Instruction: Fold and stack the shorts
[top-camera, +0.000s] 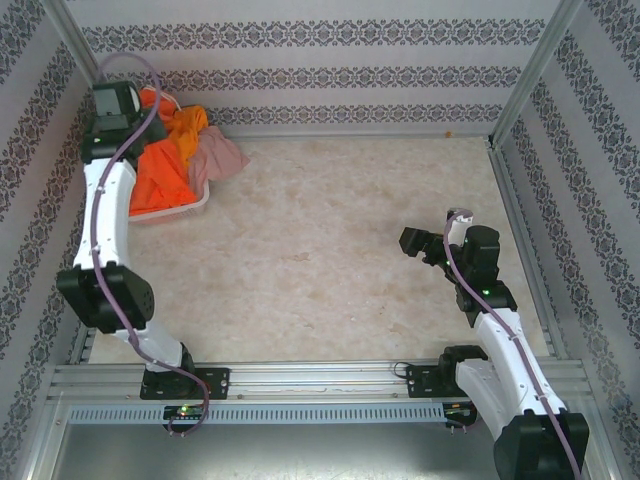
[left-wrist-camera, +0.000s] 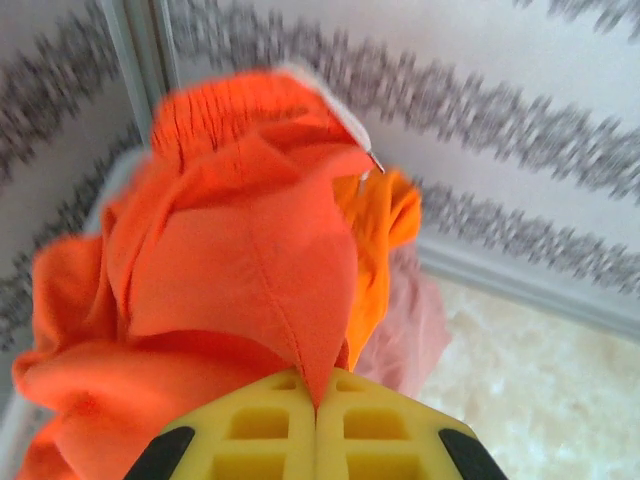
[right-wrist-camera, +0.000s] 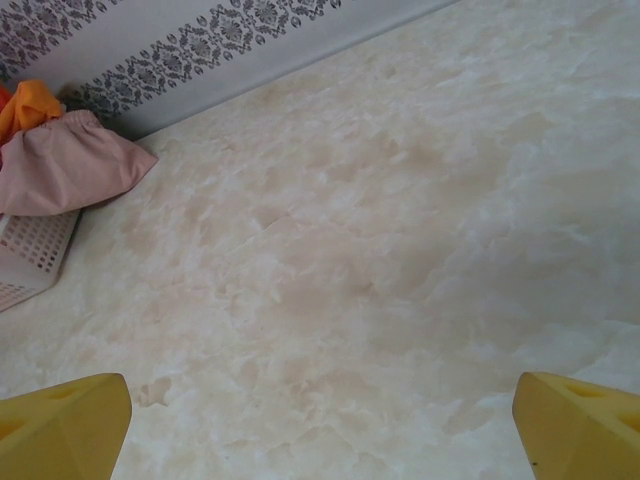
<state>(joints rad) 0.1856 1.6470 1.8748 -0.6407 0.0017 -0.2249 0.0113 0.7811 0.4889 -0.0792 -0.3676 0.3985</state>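
The left gripper (left-wrist-camera: 316, 405) pinches the soft, bright red-orange cloth shorts (left-wrist-camera: 250, 250) in tight yellow jaws. The shorts bunch up just past the tips. The right gripper (right-wrist-camera: 320, 430) has jaws wide apart over the pale marbled tabletop (right-wrist-camera: 400, 250).

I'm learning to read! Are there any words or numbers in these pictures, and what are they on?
No text can be read anywhere.
The white strip on the red-orange shorts: blurred, no print can be made out.
The wallpaper bands: ornaments, not letters.
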